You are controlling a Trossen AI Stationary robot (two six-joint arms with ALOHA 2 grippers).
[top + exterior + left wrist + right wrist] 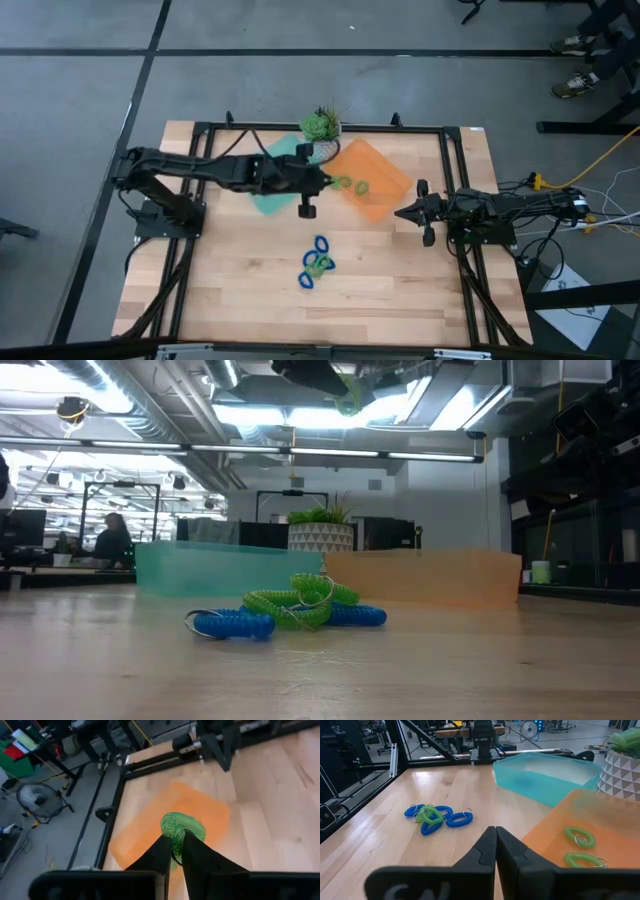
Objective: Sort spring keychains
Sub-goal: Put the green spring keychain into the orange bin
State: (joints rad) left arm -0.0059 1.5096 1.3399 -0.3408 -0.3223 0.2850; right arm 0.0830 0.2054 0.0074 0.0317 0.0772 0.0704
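Overhead, left gripper (pixel 175 851) pinches a green spring keychain (pixel 180 827) — wooden table (pixel 400 280), grey floor.

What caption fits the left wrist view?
Left gripper holds a green spring keychain above the orange tray.

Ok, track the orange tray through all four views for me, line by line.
High view: orange tray right of centre, beside the potted plant.
Low view: low orange wall right of the plant.
Left wrist view: tray below the held green keychain.
Right wrist view: tray, nearest the camera.
Shared landmark: the plant, except in the left wrist view.
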